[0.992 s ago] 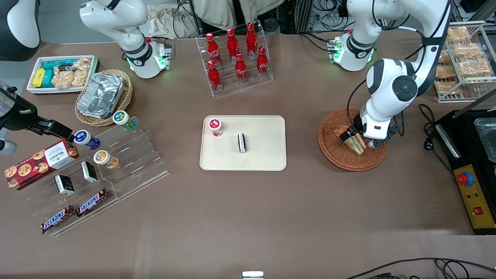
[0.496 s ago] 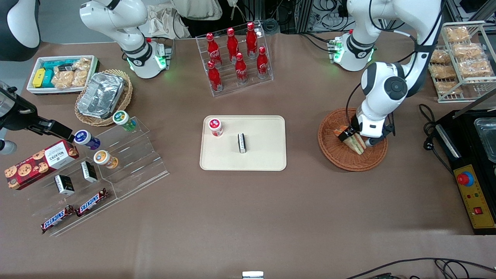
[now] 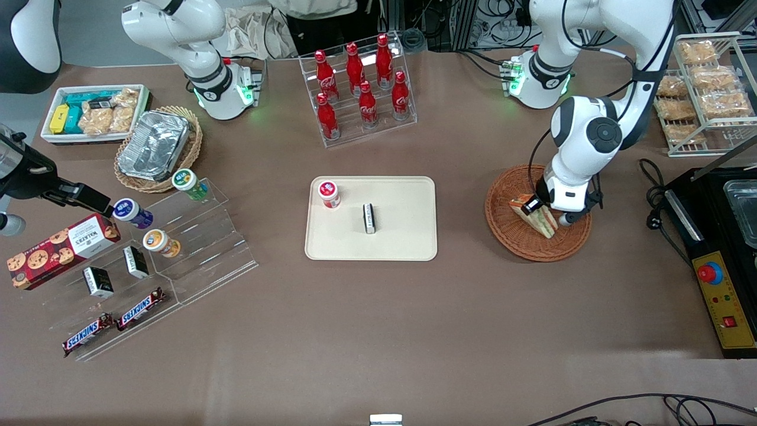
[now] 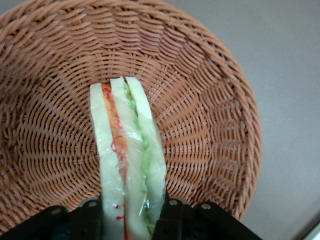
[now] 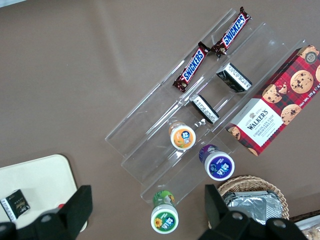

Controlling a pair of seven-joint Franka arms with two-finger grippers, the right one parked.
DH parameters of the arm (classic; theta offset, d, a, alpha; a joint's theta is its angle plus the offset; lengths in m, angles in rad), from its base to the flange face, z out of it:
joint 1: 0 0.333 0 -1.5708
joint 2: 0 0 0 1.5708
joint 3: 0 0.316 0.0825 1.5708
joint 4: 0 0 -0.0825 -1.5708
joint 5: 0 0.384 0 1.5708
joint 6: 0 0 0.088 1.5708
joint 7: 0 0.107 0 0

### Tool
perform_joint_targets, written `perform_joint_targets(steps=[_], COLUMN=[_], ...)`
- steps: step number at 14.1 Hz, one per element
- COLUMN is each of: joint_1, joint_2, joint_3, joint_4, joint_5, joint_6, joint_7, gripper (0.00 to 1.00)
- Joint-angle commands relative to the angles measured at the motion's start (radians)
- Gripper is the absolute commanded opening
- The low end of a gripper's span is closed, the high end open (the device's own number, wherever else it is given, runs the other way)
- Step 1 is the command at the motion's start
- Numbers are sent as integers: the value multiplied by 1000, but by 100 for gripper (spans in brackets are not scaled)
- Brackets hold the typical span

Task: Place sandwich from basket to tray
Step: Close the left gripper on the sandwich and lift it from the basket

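Pinching one sandwich (image 4: 131,165) between its two fingers (image 4: 171,216), the gripper (image 3: 542,208) is seen low inside the one reddish-brown basket (image 3: 513,232); the wedge stands on edge on the weave. Well apart from the gripper, toward the parked arm's end, one tray (image 3: 408,236) holds two small items.

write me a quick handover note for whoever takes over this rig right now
Gripper: down in the basket, fingers on either side of the sandwich; appears shut on it.
Sandwich: on edge, resting in the basket, not lifted.
Tray: mid-table, toward the parked arm from the basket; already carries a red-lidded jar and a small dark box; bare space nearer the basket.
Done: reach and grasp.
Left: lift, carry to the tray, set down, release.
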Motion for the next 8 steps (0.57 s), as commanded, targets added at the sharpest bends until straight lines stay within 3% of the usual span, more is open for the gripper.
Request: perform_joint_targets(steps=[1,5,8], joint_1=[-2,6,6], joint_2=[-80,-108,-111], joint_3=[9,41,95], joint_4=[29,303,492], joint_5=[26,89,81], joint_6=[-125,-628,-860], joint_7=[-30,32,156], gripper=[0,0,0])
